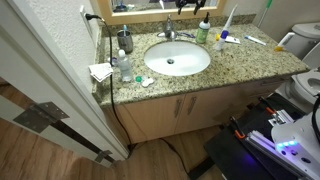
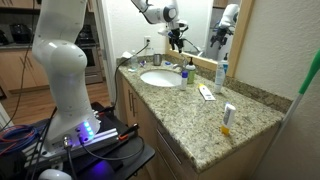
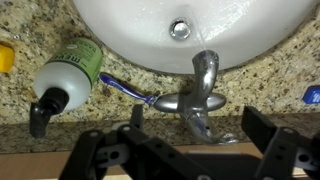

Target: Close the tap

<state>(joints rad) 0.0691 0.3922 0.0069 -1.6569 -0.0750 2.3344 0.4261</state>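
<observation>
Black two-fingered gripper [image 3: 188, 150], jaws spread wide and empty, hovered just above the small shiny chrome tap [image 3: 200, 95] at the rim of the white oval basin [image 3: 120, 35]. Closing it probably required straddling one lever handle squarely, then turning without slipping.

Home bathroom, by the fittings: speckled granite vanity counter [image 1: 250, 62] with a white oval sunk-in basin [image 1: 195, 52], a small chrome tap [image 3: 200, 90] at its back edge, and a mirror [image 2: 200, 25] on the wall behind. A green soap bottle [image 3: 70, 72] and a toothbrush [image 3: 125, 90] sit on the stone. Wood cabinet doors [image 1: 180, 112] run below, and a white toilet [image 1: 303, 45] stands just beside the vanity.
</observation>
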